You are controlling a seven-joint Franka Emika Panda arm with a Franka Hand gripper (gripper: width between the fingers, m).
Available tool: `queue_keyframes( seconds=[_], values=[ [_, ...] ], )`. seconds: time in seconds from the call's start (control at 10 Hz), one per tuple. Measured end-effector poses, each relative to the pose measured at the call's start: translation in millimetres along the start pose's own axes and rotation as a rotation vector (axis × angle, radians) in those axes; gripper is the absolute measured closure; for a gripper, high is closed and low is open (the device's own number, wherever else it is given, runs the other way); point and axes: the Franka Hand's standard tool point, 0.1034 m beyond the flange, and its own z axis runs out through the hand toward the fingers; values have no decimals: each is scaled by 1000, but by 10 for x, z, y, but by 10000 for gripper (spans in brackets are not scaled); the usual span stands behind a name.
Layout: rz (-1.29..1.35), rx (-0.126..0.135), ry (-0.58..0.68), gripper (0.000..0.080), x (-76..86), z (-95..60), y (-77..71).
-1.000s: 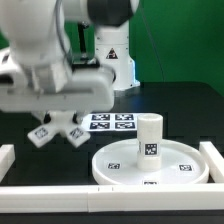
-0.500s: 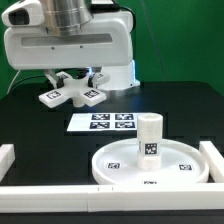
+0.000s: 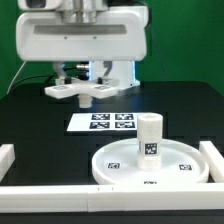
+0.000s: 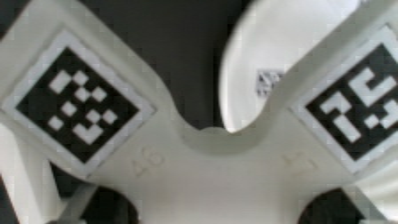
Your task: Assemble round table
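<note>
A black table stands before a green backdrop, with long white border walls along its front and at both ends. The marker board lies flat near the middle. The white arm hangs over the far part of the table on the exterior view's left, wrist pointing straight down. Its gripper is clenched on the cross-shaped foot piece, which it holds level in the air, clear of the table and well apart from the other parts. In the wrist view the foot piece fills the frame, showing two tagged limbs. The rimmed round disc lies in the front corner on the exterior view's right, and the short cylinder leg stands upright on it near its middle.
</note>
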Motion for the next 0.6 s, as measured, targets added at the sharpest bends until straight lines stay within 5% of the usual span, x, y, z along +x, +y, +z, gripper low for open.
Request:
queue_keyframes(
  seconds=[0.5, 0.6],
  values=[
    [10, 2, 1, 357, 11, -5, -94],
    [21, 6, 3, 357, 28, -9, -243]
  ],
)
